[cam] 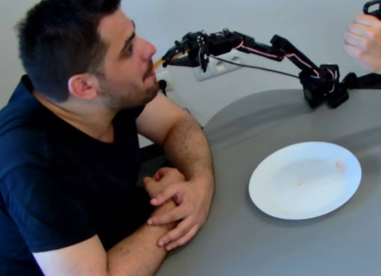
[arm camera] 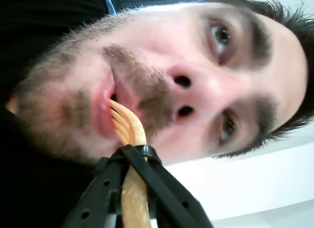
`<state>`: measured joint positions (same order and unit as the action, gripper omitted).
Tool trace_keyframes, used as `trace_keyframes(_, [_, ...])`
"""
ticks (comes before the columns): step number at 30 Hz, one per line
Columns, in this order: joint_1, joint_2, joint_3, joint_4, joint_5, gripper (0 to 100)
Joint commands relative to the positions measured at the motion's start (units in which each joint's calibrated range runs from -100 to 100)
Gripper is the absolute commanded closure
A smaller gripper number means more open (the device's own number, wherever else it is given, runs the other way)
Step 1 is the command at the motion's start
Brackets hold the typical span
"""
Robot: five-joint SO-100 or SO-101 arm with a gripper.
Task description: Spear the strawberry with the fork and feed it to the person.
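- Sitting at the left of the fixed view, the man (cam: 89, 109) leans toward the table (cam: 268, 246), forearms folded on its edge, head turned up and right to meet the arm.
- His hands (cam: 175, 207) rest clasped and idle, which suggests he lets the robot do the feeding.
- The fork (cam: 158, 63) shows only as a short orange stub at his lips in the fixed view; the wrist view, which lies on its side, shows the tines (arm camera: 120, 117) touching his slightly parted mouth (arm camera: 105, 107).
- The gripper (arm camera: 130, 156) is closed tight round the fork's handle, black jaws pinching it just below the tines, so the fork stays steady and points straight out.
- The strawberry cannot be seen in either view: not on the tines, not on the plate. I judge it is already in his mouth, but that cannot be confirmed.
- The black arm (cam: 262, 50) stretches out nearly level from its base (cam: 321, 85) at the right, reaching across to his face.
- The white plate (cam: 305, 179) lies near the right of the table, bare but for faint pinkish marks.
- A separate hand (cam: 363, 41) shows at the upper right edge, away from the feeding.
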<state>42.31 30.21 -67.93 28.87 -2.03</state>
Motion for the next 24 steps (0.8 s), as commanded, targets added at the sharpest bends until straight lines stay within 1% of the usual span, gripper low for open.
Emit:
trace_keyframes(1, [-0.5,-3.5,-1.7,0.5,-0.2,99])
trace_keyframes(4, [-0.6,-3.9,-1.7,2.1,-0.2,99])
trace_keyframes(6, [-0.5,-4.8,-3.7,9.7,-0.1,99])
trace_keyframes(9, [-0.5,-7.0,-7.3,16.7,-0.1,99])
trace_keyframes(10, [-0.7,-10.2,-9.5,26.0,-0.3,98])
trace_keyframes(11, [-2.6,-13.3,-10.4,35.2,0.1,98])
trace_keyframes(12, [-6.6,-15.4,-10.4,44.2,0.4,98])
trace_keyframes(13, [-11.5,-16.6,-10.4,50.7,1.3,98])
trace_keyframes(14, [-14.7,-17.0,-10.4,53.5,2.2,98])
trace_keyframes(15, [-20.7,-17.4,-10.5,56.7,3.4,98])
trace_keyframes(17, [-27.8,-18.4,-11.0,58.6,3.4,98])
trace_keyframes(19, [-34.7,-21.5,-13.8,67.1,3.3,98])
trace_keyframes(20, [-35.4,-24.6,-16.4,71.1,2.1,98])
trace_keyframes(23, [-36.3,-32.2,-16.5,71.1,1.7,98])
trace_keyframes(24, [-35.9,-37.1,-15.5,71.1,1.7,98])
